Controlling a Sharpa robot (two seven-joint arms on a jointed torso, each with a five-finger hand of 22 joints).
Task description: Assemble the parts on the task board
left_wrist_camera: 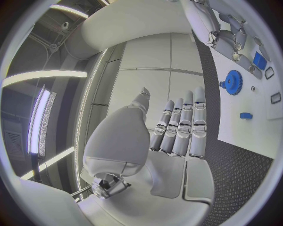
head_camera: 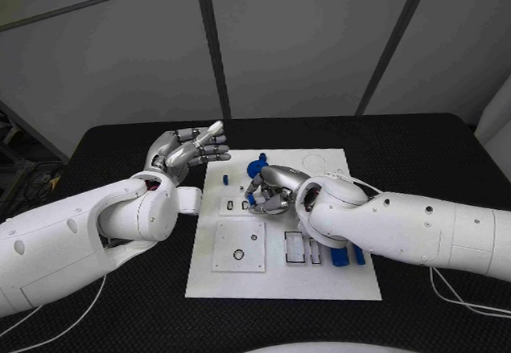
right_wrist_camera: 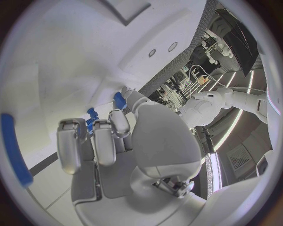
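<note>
The white task board (head_camera: 288,283) lies in the middle of the black table. My right hand (head_camera: 274,190) hovers low over the board's far half with its fingers curled, and a small blue part (right_wrist_camera: 120,100) sits pinched at its thumb tip. A blue gear (head_camera: 257,169) stands on the board just beyond that hand. A tiny blue piece (head_camera: 227,178) lies near the board's left edge. Two blue pieces (head_camera: 338,256) lie side by side near the right edge. My left hand (head_camera: 190,152) is raised off the board's far left corner, fingers straight, holding nothing.
A square plate with a black ring (head_camera: 239,246) and narrow slots (head_camera: 294,246) take up the board's near half. Thin cables run over the table (head_camera: 440,145) at the near left (head_camera: 56,326) and near right (head_camera: 473,304).
</note>
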